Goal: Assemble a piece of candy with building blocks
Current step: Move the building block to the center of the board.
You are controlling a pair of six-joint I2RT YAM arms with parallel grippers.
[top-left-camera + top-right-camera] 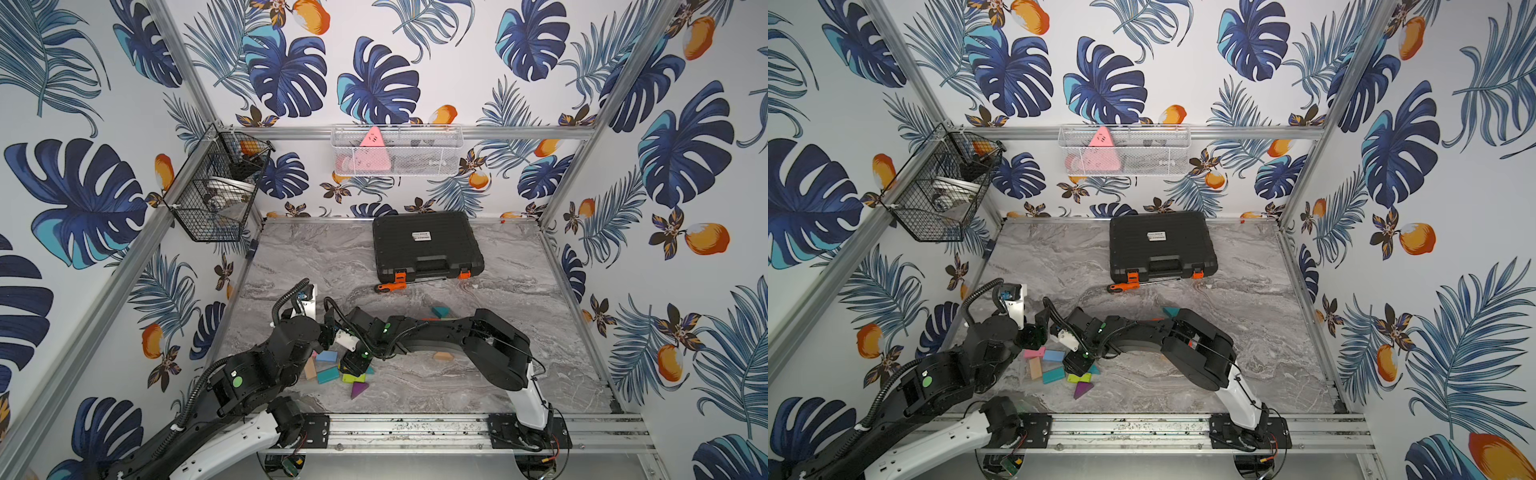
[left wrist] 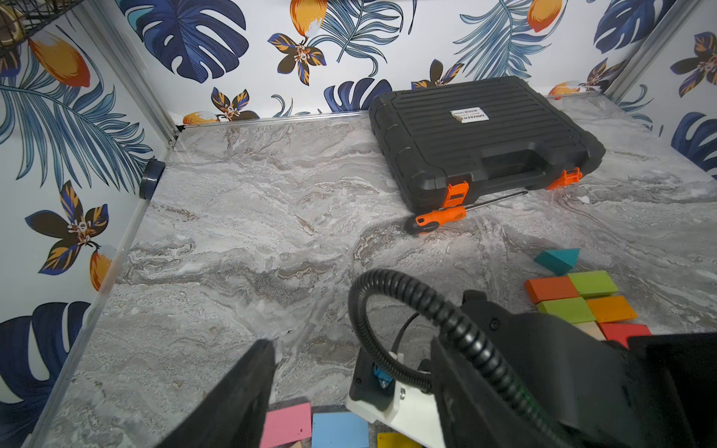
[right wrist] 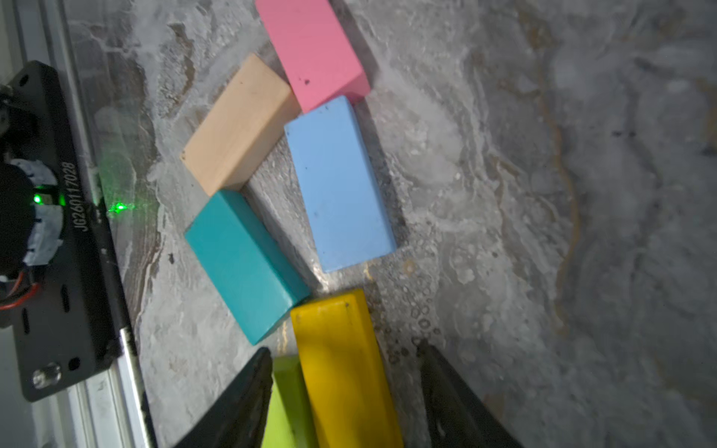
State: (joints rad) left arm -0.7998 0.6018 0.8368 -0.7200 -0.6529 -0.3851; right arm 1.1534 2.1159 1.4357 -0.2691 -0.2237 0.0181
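We find the right end effector (image 3: 345, 349) spread astride the yellow block (image 3: 341, 368) and lime block (image 3: 287, 403), with a gap showing beside the yellow. The left end effector (image 2: 452, 345) is spread and empty, above the pink block (image 2: 287, 424). These building blocks (image 1: 327, 375) lie clustered on the tabletop (image 1: 415, 386). An orange-and-green group (image 2: 582, 298) lies apart, just beside a teal triangle (image 2: 558, 260).

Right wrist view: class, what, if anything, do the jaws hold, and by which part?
Nothing gripped yet: the right gripper straddles the yellow block and lime-green block, with a gap between one jaw and the yellow block.
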